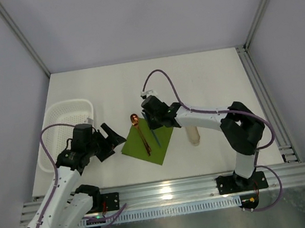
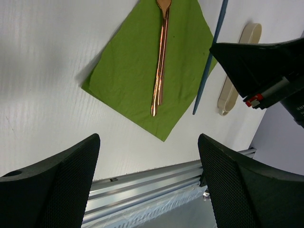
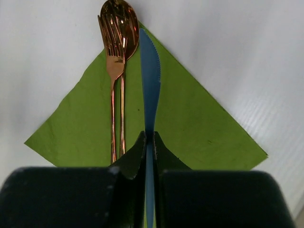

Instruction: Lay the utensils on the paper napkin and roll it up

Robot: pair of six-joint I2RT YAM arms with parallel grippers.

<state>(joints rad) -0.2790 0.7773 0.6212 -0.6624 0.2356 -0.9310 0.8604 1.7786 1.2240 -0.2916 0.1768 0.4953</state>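
Seemingly stacked utensils (image 1: 140, 135), heads toward the back

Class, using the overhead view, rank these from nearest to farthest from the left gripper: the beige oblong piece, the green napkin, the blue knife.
1. The green napkin, just right of the left gripper.
2. The blue knife, over the napkin's right half.
3. The beige oblong piece, farthest right, off the napkin.

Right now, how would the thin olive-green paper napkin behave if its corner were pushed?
Probably floppy: the thin olive-green paper napkin looks faintly creased, so a pushed corner would likely fold, not slide. Seemingly light; the shiny copper fork and spoon lying on it probably pin its middle.
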